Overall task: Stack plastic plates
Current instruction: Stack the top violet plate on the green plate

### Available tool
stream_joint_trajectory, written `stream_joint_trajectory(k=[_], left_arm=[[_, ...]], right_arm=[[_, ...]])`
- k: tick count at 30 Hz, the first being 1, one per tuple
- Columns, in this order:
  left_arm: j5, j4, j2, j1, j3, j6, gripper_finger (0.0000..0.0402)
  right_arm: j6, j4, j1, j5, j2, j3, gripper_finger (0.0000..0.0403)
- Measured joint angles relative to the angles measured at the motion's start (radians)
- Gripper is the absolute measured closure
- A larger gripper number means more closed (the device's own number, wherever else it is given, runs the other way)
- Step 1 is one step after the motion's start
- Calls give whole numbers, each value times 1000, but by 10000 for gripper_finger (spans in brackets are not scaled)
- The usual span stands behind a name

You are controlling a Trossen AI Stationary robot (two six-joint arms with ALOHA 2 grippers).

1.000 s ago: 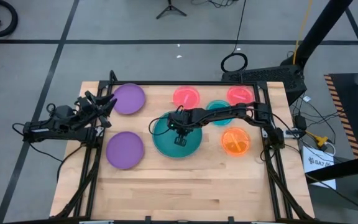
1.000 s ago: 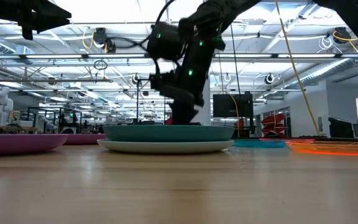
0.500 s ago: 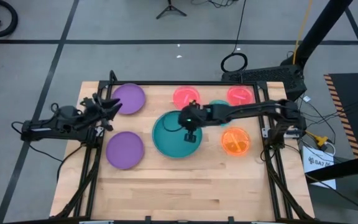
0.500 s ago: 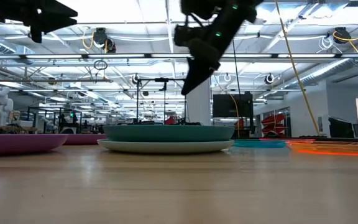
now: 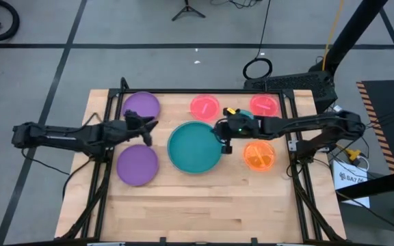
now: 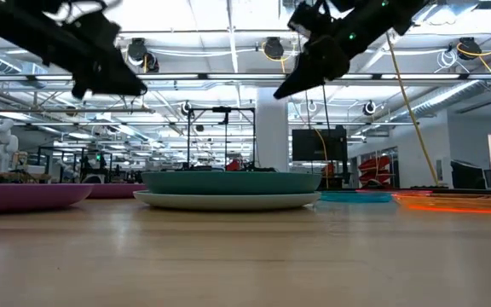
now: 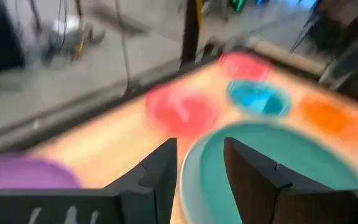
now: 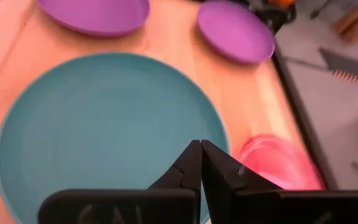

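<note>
**Large plates stacked; purple plates next**

The teal plate (image 5: pixel 194 147) sat on the white plate (image 6: pixel 228 201) mid-tabletop. The right gripper (image 5: pixel 225 143) hung at its rim, fingers closed, empty. The left gripper (image 5: pixel 146 130), fingers apart and empty, hovered between two purple plates (image 5: pixel 137 165), likely requiring descent onto one.

The table (image 5: pixel 197 205) is pale wood, smooth with thin board lines. The big teal plate (image 5: pixel 194 147) looks like smooth plastic. The orange plate (image 5: pixel 259 155) is shiny plastic. Both arms are dark and matt.
</note>
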Motion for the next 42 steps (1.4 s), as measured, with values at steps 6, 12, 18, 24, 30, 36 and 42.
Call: stream_joint_trajectory(k=[6,12,18,24,30,36,42], left_arm=[[51,-361,201,106,162,-162,263],[85,-682,392,188,388,-95,263],[202,-796,522,326,530,136,263],[365,-827,581,509,554,336,263],[457,-834,656,664,554,272,263],[456,-777,747,701,554,243,263],[493,-754,808,700,554,218,263]], right_arm=[[-77,-1,-17,-1,-95,-1,401],[-78,-24,-27,-15,-129,0,401],[-90,-130,-31,-124,-128,0,401],[-100,-179,-31,-128,-148,0,401],[-96,-198,-32,-128,-174,0,401],[-93,-215,-32,-129,-173,0,401],[-94,-226,-32,-129,-174,1,401]])
